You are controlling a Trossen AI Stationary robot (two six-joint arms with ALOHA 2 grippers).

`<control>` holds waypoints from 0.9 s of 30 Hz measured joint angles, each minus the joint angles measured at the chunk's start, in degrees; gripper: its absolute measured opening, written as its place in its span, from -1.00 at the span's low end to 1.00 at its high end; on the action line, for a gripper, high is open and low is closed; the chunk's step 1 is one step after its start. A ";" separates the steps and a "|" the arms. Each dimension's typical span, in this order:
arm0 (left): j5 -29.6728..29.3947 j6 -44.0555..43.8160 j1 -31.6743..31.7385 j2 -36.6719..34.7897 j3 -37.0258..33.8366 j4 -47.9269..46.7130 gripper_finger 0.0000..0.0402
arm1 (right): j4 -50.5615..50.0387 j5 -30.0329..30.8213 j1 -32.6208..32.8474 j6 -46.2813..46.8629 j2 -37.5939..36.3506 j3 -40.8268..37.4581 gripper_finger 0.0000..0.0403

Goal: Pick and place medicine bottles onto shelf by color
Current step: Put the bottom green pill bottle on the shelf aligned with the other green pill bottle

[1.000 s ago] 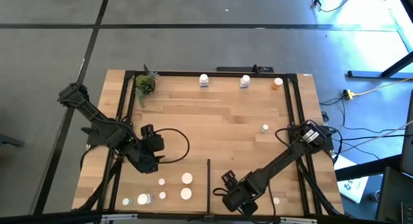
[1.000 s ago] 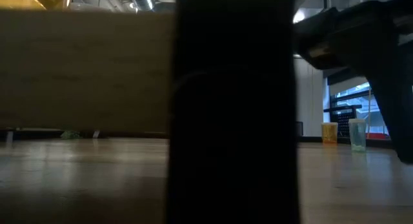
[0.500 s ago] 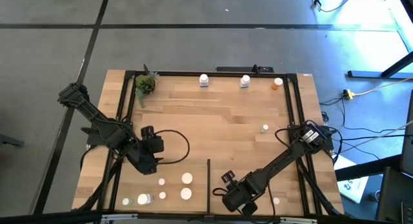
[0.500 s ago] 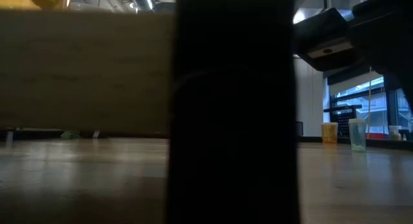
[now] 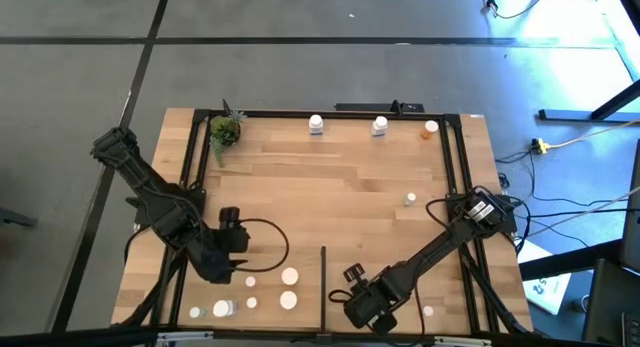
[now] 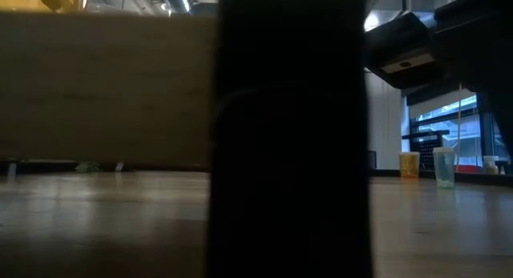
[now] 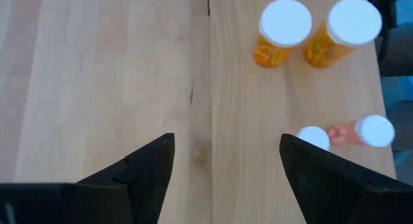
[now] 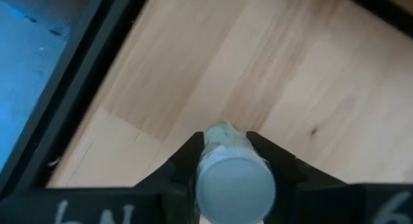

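Observation:
My left gripper point(image 5: 236, 267) is open and empty, well above the shelf point(image 5: 350, 177) at its near left. Its fingers point(image 7: 145, 166) point toward a group of white-capped bottles point(image 5: 289, 276). In the left wrist view two of them have orange bodies point(image 7: 284, 30) and two smaller ones point(image 7: 374, 130) stand nearer. My right gripper point(image 5: 362, 309) is at the near edge, right of the black divider strip point(image 5: 323, 277). It is shut on a pale green bottle with a white cap point(image 8: 235, 179). In the high view the gripper hides that bottle. My right gripper pinches the pale green bottle by its two sides point(image 8: 222, 137), just below the white cap, between its two fingers. The cap faces back toward the wrist, so the bottle lies along the fingers. I cannot tell whether its bottom touches the wood.
Two white bottles point(image 5: 316, 123) and an orange one point(image 5: 429, 130) stand along the far bar, with a small potted plant point(image 5: 224, 132) at the far left. A tiny green bottle point(image 5: 410, 198) stands mid-right and another bottle point(image 5: 428, 310) near right. Black bars frame the shelf.
My left gripper has gone toward the table's near edge, closer to the group of bottles at the near left, and stays open.

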 joint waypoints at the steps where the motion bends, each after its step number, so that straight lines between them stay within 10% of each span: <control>1: 0.00 -0.60 -0.23 0.00 0.00 0.00 0.36 | 0.22 0.87 -0.03 0.33 0.00 0.00 -0.48; 15: -0.03 -1.27 -1.62 0.00 0.00 -0.02 0.36 | -0.24 0.21 -1.31 4.10 0.02 2.37 -0.46; 27: -0.04 -1.18 -1.67 0.00 0.00 -0.04 0.36 | -21.33 0.57 -2.18 3.68 0.00 13.45 -0.46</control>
